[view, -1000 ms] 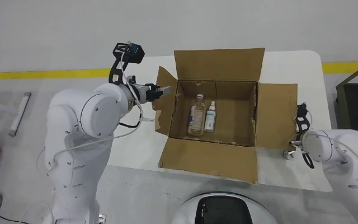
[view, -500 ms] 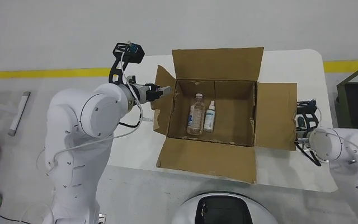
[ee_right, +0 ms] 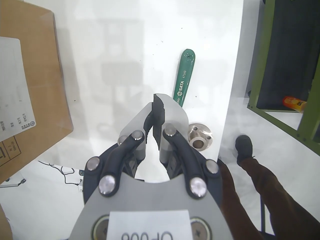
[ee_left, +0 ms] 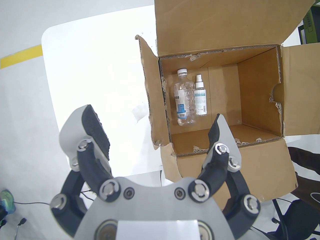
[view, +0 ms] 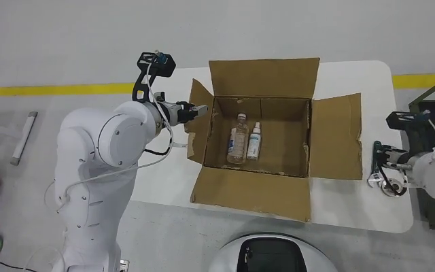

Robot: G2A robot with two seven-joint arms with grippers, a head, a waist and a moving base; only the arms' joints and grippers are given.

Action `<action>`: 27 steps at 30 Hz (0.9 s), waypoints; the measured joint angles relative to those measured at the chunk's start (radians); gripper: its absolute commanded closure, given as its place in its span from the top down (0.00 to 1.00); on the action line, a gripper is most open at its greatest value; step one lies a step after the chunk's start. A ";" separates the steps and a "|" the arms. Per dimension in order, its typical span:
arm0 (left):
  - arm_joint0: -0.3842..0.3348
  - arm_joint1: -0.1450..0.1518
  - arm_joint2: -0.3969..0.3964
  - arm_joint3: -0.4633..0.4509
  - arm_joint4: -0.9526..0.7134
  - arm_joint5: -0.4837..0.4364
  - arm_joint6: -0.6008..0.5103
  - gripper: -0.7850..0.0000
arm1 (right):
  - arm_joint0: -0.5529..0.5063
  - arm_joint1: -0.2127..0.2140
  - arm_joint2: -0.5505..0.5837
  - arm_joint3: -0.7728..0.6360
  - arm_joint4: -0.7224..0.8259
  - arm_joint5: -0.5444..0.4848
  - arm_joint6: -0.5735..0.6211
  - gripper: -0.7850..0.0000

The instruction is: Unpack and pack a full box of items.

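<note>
Grey floor (view: 68, 41) with yellow line (view: 61, 89), green rack (ee_right: 262, 41) beside white table (view: 353, 75)

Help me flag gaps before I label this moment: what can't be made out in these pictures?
Green-handled wrench, head end: right wrist view, behind the right gripper with jaws shut.
Clear bottle and spray bottle, label print: too small in top and left wrist views.
Orange item in the green rack: right wrist view, partly behind the rack's frame.
</note>
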 measured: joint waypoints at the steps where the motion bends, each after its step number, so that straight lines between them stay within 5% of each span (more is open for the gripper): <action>1: 0.000 0.000 0.000 0.000 0.000 0.000 0.000 1.00 | -0.011 0.001 0.017 -0.009 0.006 -0.005 -0.001 0.00; 21: 0.000 0.000 0.000 0.000 0.000 0.000 0.000 1.00 | -0.071 0.008 0.088 -0.049 -0.017 -0.064 -0.002 0.00; 24: 0.000 0.000 0.000 0.000 0.000 0.000 0.000 1.00 | -0.054 0.014 0.103 -0.021 -0.046 -0.089 0.040 0.26; 27: 0.000 0.000 0.000 0.000 0.000 0.000 0.000 1.00 | -0.014 0.023 0.111 0.014 -0.064 -0.126 0.108 0.38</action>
